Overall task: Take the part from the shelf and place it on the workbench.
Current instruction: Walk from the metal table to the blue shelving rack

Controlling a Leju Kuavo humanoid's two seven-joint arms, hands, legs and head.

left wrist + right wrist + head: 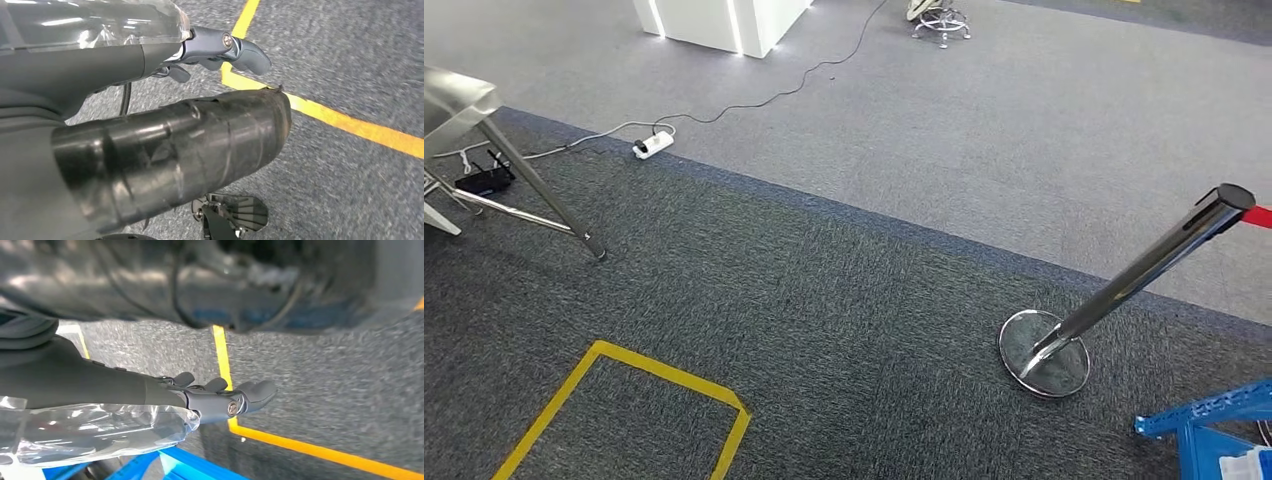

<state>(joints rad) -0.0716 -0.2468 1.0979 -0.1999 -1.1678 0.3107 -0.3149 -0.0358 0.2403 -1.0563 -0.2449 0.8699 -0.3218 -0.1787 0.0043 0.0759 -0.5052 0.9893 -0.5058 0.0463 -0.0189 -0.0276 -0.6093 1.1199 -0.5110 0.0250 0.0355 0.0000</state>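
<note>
Where the part lies I cannot tell. Neither hand has it, so it is most likely on the blue shelf point(1199, 425), whose corner sits at the lower right of the head view.

The right hand point(225, 397) hangs over the carpet, fingers stretched out and slightly apart, holding nothing. The left hand point(220, 47) also hangs low with its thumb out. Its other fingers are mostly hidden, so I cannot tell how far open it is, though nothing is seen in it.

The main hazard is the post point(1124, 285). It stands near the shelf on a round base point(1044, 353), with a red belt point(1262, 217) at its top. A turn or step toward the shelf could catch a foot on the base or an arm on the belt and tip the post.

The metal table point(454, 100) at far left, probably the workbench, is well apart from the shelf. Its splayed leg point(549, 195), the power strip point(653, 145) and the cable point(764, 98) could trip a carrying walk.
</note>
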